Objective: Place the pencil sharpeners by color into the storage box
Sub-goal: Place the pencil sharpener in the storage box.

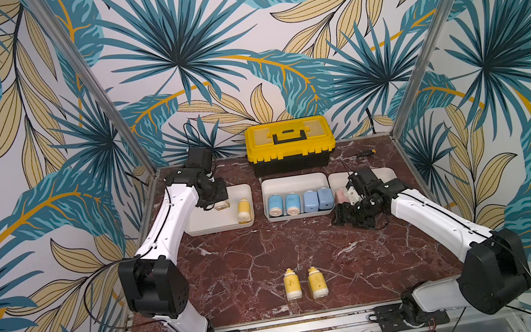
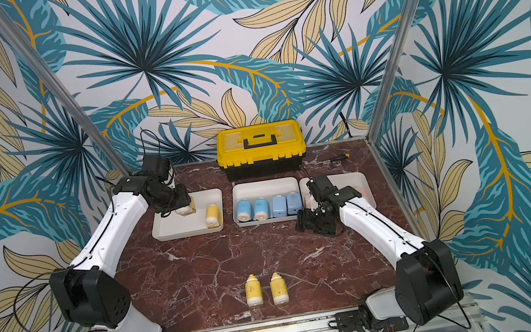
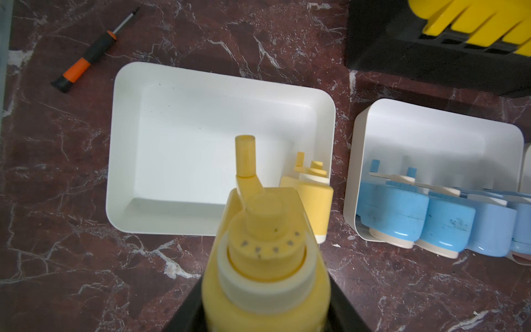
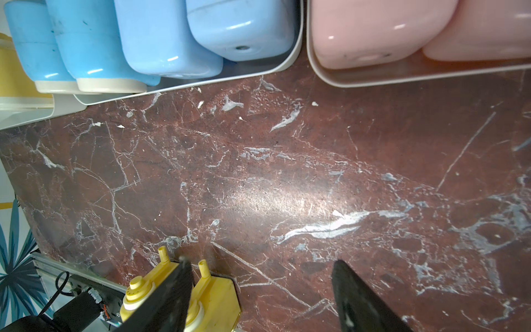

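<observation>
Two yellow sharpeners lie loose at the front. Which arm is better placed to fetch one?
Probably right: the right gripper is open and empty; the left gripper holds a yellow sharpener above the tray.

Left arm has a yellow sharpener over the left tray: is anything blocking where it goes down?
Nothing visible does. The left gripper is shut on the held sharpener above the white tray; its floor is bare except for a second yellow sharpener lying along the wall nearest the blue sharpeners.

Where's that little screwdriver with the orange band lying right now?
In a top view the screwdriver lies at the back of the table, just right of the yellow toolbox and behind the rightmost white tray.
</observation>
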Available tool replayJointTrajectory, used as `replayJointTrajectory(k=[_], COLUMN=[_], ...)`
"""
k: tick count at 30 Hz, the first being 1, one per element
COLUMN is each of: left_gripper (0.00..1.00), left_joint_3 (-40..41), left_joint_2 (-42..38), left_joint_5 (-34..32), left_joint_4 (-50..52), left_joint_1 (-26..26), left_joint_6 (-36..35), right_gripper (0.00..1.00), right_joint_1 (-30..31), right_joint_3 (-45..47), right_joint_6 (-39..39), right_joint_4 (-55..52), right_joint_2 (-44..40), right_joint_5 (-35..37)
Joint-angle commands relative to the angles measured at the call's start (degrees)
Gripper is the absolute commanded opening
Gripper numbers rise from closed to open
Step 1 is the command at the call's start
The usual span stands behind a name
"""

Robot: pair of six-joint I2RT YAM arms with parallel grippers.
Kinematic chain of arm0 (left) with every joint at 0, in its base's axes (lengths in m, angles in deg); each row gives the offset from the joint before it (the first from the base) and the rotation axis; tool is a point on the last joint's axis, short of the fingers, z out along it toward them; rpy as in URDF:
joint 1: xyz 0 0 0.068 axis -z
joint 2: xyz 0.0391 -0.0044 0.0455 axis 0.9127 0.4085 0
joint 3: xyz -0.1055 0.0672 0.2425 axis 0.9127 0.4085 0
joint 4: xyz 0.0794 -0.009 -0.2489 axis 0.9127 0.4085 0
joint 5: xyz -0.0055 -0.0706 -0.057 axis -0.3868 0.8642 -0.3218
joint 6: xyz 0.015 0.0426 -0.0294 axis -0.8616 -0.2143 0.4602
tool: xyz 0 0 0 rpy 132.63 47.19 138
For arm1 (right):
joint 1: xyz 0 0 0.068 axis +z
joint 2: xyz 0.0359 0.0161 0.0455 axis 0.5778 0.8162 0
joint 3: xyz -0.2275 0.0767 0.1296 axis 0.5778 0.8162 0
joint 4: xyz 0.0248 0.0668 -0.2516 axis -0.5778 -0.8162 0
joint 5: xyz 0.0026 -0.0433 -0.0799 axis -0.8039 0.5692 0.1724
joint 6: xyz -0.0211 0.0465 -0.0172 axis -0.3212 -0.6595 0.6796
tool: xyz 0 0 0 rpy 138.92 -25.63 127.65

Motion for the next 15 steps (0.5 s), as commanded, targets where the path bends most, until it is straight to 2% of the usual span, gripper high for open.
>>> replayJointTrajectory(k=[1,9,15], left_gripper=[0.35,0.34,0.33], left_joint_3=[-3.17,-4.61,-3.14], left_joint_2=[3.39,11.71,13.55], left_joint_5=[2.36,3.63,4.68], left_joint_4=[-0.51,-0.52,-0.59], left_joint_1=[-1.13,-1.26,-1.24], left_joint_6=[-3.66,-5.12,-5.14], right_gripper=[0.78,0.78,0.78], right_joint_1=[-0.08,-0.08,-0.08], right_joint_3=[-0.69,-1.29,-1.6], right_joint_6=[0.8,0.85,0.9], right_joint_4=[-2.12,-2.04,-1.84], right_joint_2=[1.3,2.69,3.38], right_joint_5=[0.31,0.28,-0.14])
